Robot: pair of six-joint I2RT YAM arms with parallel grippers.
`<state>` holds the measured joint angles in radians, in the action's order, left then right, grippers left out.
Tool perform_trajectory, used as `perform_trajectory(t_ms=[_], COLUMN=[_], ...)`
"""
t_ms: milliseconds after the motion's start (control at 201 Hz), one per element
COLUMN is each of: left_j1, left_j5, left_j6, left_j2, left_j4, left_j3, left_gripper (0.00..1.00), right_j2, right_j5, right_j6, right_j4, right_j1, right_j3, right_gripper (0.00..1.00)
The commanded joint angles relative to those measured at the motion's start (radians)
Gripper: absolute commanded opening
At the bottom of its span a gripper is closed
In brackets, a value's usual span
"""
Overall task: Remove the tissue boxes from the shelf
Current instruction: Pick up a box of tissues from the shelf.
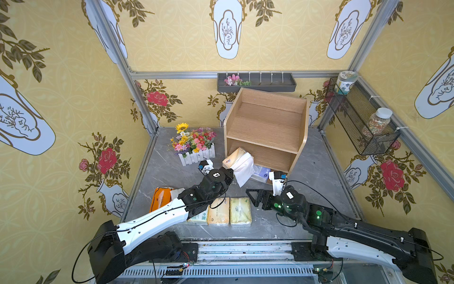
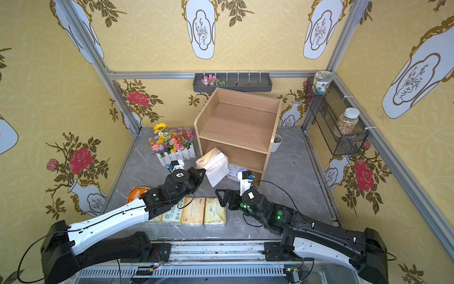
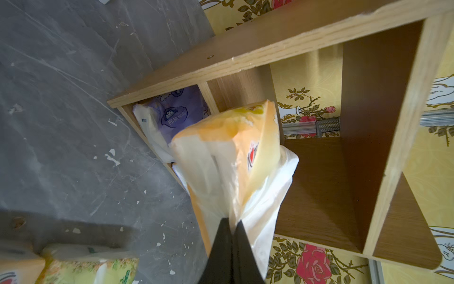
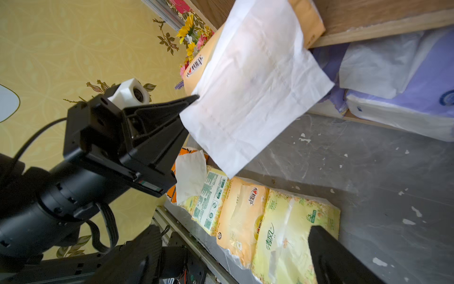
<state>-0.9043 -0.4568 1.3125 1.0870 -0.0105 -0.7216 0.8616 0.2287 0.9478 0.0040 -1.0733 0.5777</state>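
1. Tissue boxes [image 1: 218, 211] are in three places: one in a gripper, two in the shelf [image 1: 267, 127], and the others on the grey table [image 1: 317, 172].
2. The left gripper [image 3: 233, 225] is pinched tight on the held pack [image 3: 228, 152], a cream-orange one. It catches the wrapper end and the white tissue sheet [image 4: 253, 98] that hangs out of it.
3. In both top views that pack hangs tilted, clear of the table, just in front of the shelf's left front corner. Its far end is up by the front edge of the lower board; I cannot tell whether it touches the wood.
4. Two lavender packs [image 4: 405, 115] lie in the shelf's bottom tier, toward the right, with their near ends poking out past the front edge. I cannot tell whether they are stacked or side by side.
5. The right gripper [image 1: 253, 196] is empty, its jaws spread wide. It hovers well above the table between the shelf front and the right end of the near row.
6. That row is four packs touching side by side along the table's near edge. The leftmost is mostly hidden, the green-label pack [image 4: 211, 196] is next, partly under the left arm, then comes the cream pack [image 4: 243, 211], and the yellow-green pack [image 4: 294, 233] is on the right.
7. The orange pack [image 1: 161, 196] lies left of the row, near the table's left edge.
8. A flower box [image 1: 196, 150] with a white picket front stands left of the shelf.
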Motion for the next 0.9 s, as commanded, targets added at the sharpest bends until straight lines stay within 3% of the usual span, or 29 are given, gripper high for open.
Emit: perform_trajectory(t_ms=[0, 239, 438, 891], left_j1=[-0.005, -0.008, -0.018, -0.031], left_j5=[-0.010, 0.025, 0.047, 0.093], left_j6=[0.024, 0.066, 0.072, 0.074], left_j2=[-0.036, -0.113, -0.146, -0.190], left_j4=[-0.028, -0.055, -0.065, -0.090], left_j3=[0.036, 0.106, 0.135, 0.170], left_gripper=[0.00, 0.00, 0.00, 0.00], right_j2=[0.017, 0.081, 0.139, 0.286], right_j5=[0.061, 0.071, -0.029, -0.097], right_j6=[0.041, 0.099, 0.140, 0.151], right_j4=[0.088, 0.099, 0.174, 0.339], right_j1=[0.011, 0.049, 0.112, 0.140], right_j3=[0.028, 0.071, 0.071, 0.089], right_gripper=[0.97, 0.97, 0.97, 0.99])
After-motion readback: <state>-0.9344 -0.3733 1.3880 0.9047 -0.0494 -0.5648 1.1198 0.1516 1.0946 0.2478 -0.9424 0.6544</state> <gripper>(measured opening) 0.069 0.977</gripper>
